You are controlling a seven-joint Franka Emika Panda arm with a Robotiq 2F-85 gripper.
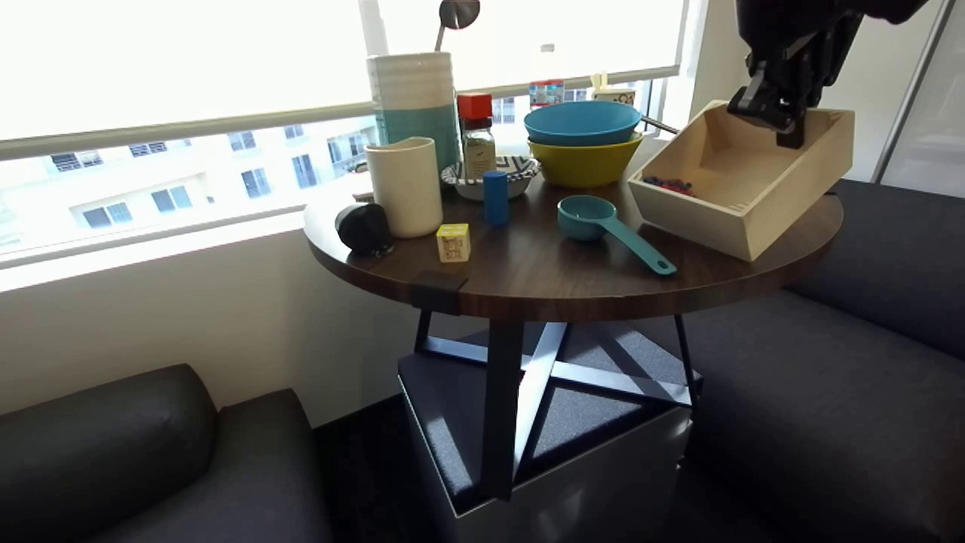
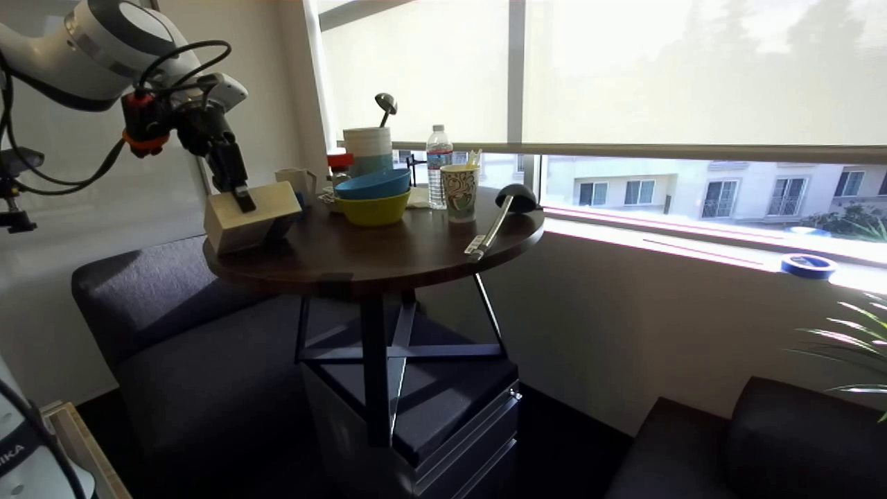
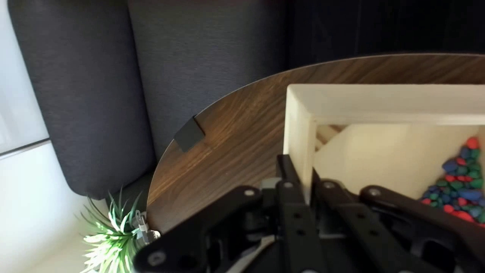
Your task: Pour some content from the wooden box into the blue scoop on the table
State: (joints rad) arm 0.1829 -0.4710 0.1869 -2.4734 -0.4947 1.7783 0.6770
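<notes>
Hand (image 3: pixel 300 167) clamps one wall (image 3: pixel 298 132) of the wooden box (image 1: pixel 799 188); centre its low rim (image 1: pixel 690 197) above the blue scoop (image 1: pixel 585 220), tilt gradually.

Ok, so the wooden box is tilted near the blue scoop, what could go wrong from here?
The colourful pieces are heaped at the low end of the wooden box. That end looks wider than the mouth of the blue scoop, so some may land on the table. The gripper pinches only one wall, so the box might twist or slip. The scoop looks close to the box, so a bump could knock it aside.
</notes>
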